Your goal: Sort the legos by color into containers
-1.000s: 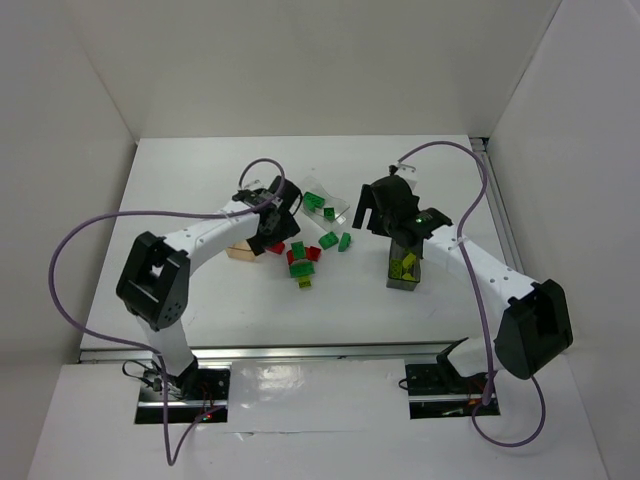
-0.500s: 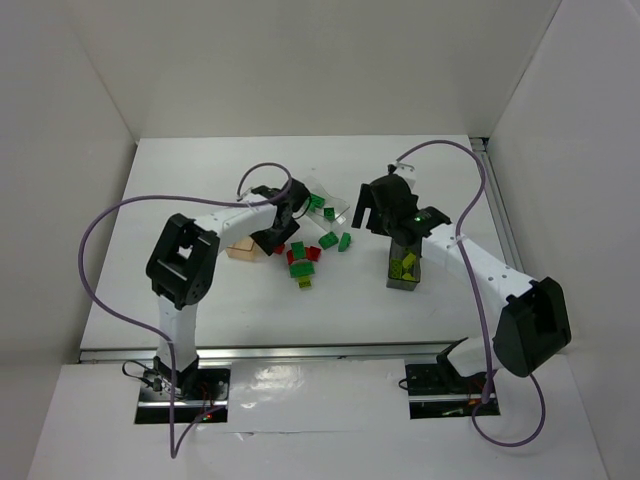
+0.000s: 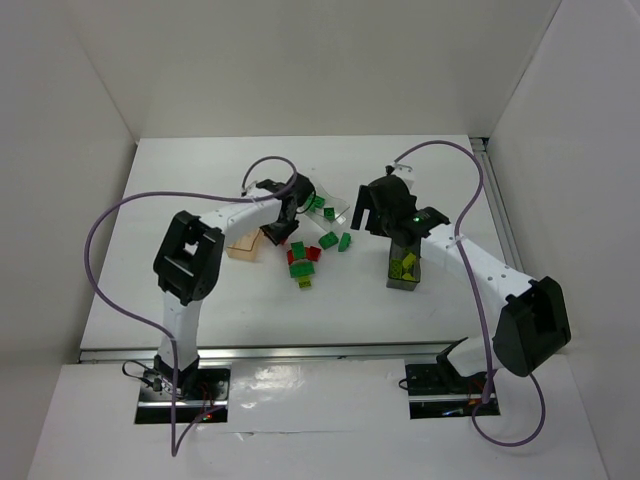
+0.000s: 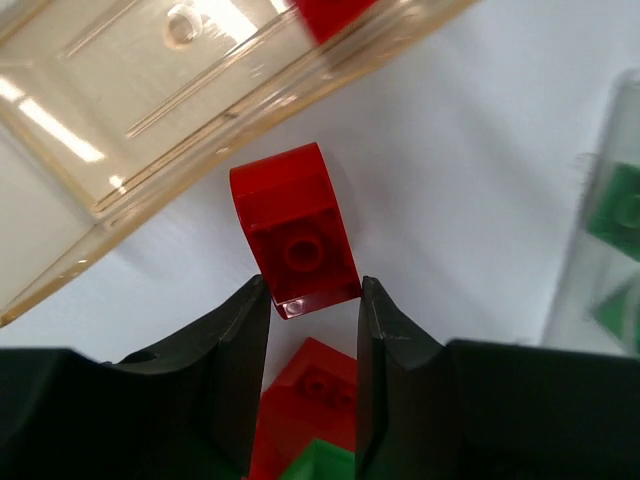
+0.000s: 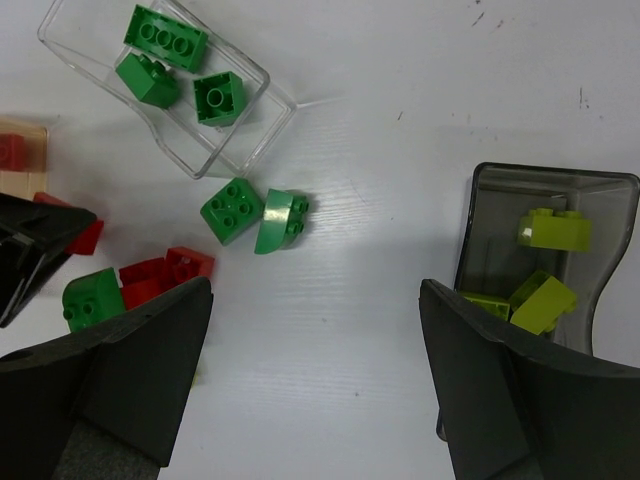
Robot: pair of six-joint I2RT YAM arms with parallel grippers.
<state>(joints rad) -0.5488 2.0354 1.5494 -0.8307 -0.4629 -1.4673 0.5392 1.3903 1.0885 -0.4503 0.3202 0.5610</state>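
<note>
We see a white table boxed in by plain white walls: a back wall at 12 o'clock, a left wall at 9, a right wall at 3. A metal rail runs along the table's edge at 6. In the right wrist view, small dark specks mark the table toward 2 o'clock.

A glossy red brick sits between the black fingers of the left tool, over a white tabletop. The tan tub beside it is translucent, with what may be another red piece inside. The clear tub holds three green bricks; the smoky dark grey tub holds yellow-green ones
</note>
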